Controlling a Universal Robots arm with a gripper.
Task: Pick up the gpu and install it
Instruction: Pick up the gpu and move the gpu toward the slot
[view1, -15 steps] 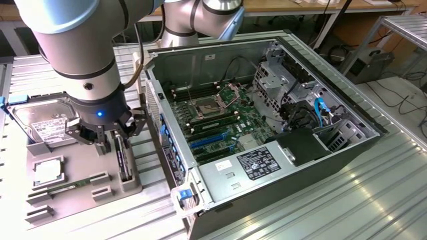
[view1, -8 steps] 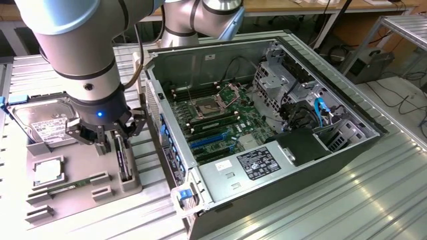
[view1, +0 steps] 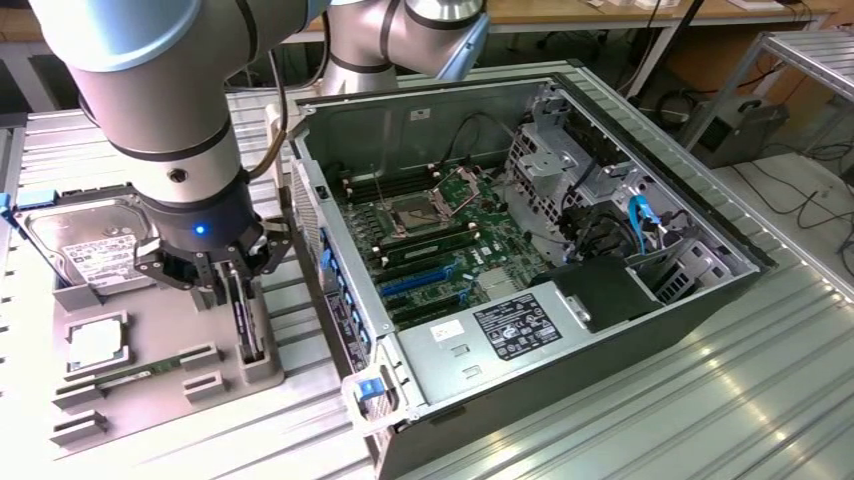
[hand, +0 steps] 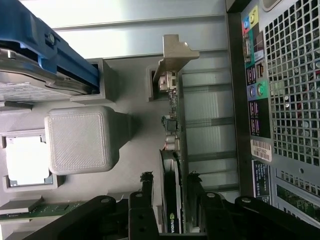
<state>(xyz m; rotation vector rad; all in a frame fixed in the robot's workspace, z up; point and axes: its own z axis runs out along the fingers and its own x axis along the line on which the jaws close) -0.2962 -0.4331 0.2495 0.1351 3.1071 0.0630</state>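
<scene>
The gpu is a slim black card standing on edge in a slot of the grey holder tray, at the exterior view's left. In the wrist view the gpu shows its silver end bracket at the far end. My gripper is lowered over the card. Its black fingers stand on either side of the card. The gripper is open, with a small gap between one finger and the card's face.
The open computer case lies just beside the tray, with blue expansion slots on its motherboard. Its rear panel runs close along the gpu. The tray also holds a hard drive, a processor and a green memory stick.
</scene>
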